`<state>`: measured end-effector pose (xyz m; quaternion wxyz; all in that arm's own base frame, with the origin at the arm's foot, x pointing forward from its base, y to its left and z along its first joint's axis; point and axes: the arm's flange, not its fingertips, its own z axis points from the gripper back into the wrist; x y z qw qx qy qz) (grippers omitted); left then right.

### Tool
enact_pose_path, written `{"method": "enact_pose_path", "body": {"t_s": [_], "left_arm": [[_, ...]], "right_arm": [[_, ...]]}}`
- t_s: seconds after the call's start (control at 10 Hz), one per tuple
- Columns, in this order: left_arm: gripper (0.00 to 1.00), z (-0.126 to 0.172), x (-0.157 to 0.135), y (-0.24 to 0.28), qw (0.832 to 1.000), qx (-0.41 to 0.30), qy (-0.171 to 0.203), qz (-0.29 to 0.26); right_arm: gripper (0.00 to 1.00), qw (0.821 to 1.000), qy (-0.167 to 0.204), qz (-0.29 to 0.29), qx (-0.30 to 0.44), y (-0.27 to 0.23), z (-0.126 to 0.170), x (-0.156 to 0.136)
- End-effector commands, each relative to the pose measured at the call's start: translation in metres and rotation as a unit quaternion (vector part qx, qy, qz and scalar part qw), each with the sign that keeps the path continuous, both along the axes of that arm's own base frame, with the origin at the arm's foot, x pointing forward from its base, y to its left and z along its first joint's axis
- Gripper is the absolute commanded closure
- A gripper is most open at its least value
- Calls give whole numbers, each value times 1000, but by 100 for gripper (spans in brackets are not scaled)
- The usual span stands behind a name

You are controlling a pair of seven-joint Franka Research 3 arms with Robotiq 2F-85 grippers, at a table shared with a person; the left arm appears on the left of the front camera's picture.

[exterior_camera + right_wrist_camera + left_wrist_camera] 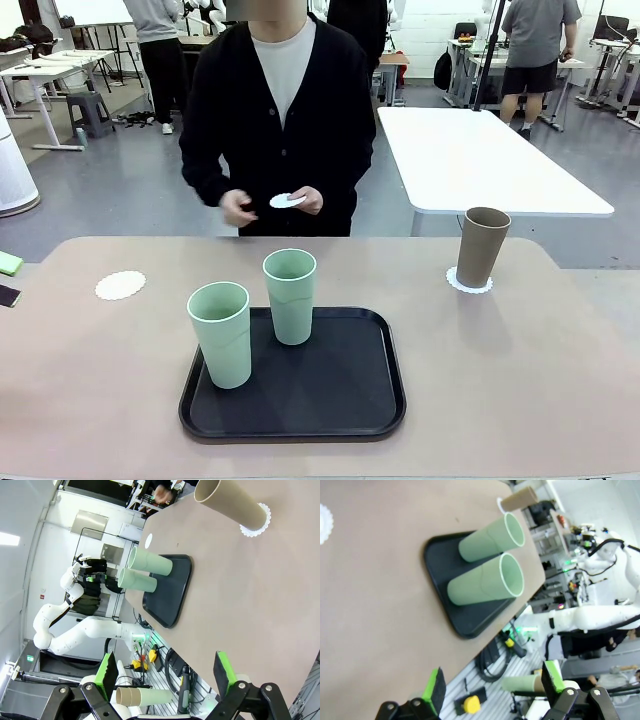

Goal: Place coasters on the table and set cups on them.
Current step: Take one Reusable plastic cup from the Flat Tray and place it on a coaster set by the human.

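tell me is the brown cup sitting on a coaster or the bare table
On a coaster, upright. The brown cup stands on a white scalloped coaster whose edge shows around its base, on the table.

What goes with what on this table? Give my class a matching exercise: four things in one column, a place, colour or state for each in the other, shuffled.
Column one
1. brown cup
2. green cups
3. tray
4. person's hand

Column two
A. holds a coaster
B. stand on the tray
C. black, lying on the table
D. stands upright on another coaster

Pairs: 1-D, 2-B, 3-C, 4-A
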<state>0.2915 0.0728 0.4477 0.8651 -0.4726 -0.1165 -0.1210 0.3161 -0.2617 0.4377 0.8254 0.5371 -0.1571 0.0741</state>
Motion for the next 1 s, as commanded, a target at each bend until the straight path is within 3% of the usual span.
{"method": "enact_pose_path", "body": {"t_s": [0.0, 0.1, 0.2, 0.5, 0.7, 0.9], "left_arm": [[0, 0, 0, 0, 1000, 0, 0, 0], [0, 3, 18, -11, 994, 56, -70, -58], [0, 11, 33, -25, 981, 133, -99, -98], [0, 39, 71, -84, 918, 265, -166, -243], [0, 52, 79, -124, 874, 310, -218, -303], [0, 53, 80, -151, 845, 360, -231, -319]], "right_arm": [[0, 1000, -1, 0, 3, -1, -1, -1], [0, 1000, -1, 0, 3, -1, -1, -1], [0, 1000, -1, 0, 3, -1, -1, -1], [0, 1000, -1, 0, 3, -1, -1, -1], [0, 1000, -1, 0, 3, -1, -1, -1], [0, 1000, -1, 0, 3, -1, -1, -1]]}}
